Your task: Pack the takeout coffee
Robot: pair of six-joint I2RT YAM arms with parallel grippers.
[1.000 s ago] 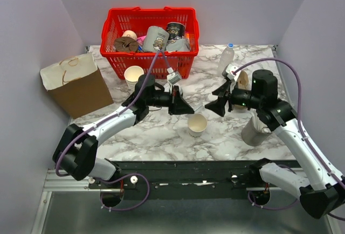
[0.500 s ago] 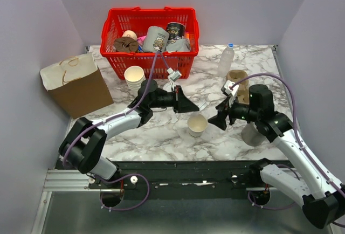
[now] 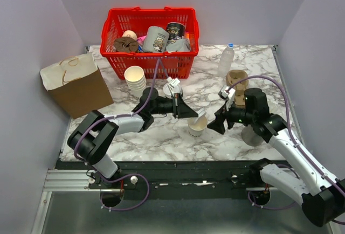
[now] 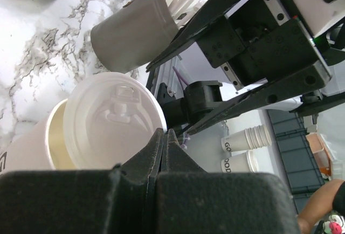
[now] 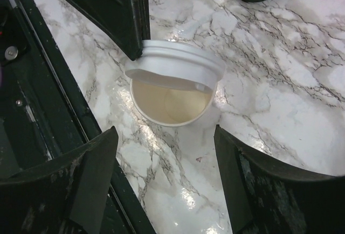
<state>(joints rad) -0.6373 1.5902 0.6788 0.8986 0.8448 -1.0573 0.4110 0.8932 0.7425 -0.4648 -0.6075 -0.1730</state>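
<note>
Cup (image 3: 197,127), cream paper, tapered, stood upright on glossy marbled counter (image 3: 161,135). My left jaws clamped thin rim of round white lid (image 5: 175,64), tilted over cup's mouth. My right jaws gaped apart just beside.

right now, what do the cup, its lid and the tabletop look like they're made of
cup: paper, it seems; matte cream wall with a thin rolled rim.
lid: probably thin moulded plastic; smooth white, faint sheen, stepped edge.
tabletop: marble look, white with grey veins and glossy reflections; whether it is real stone or a printed laminate cannot be told.
</note>
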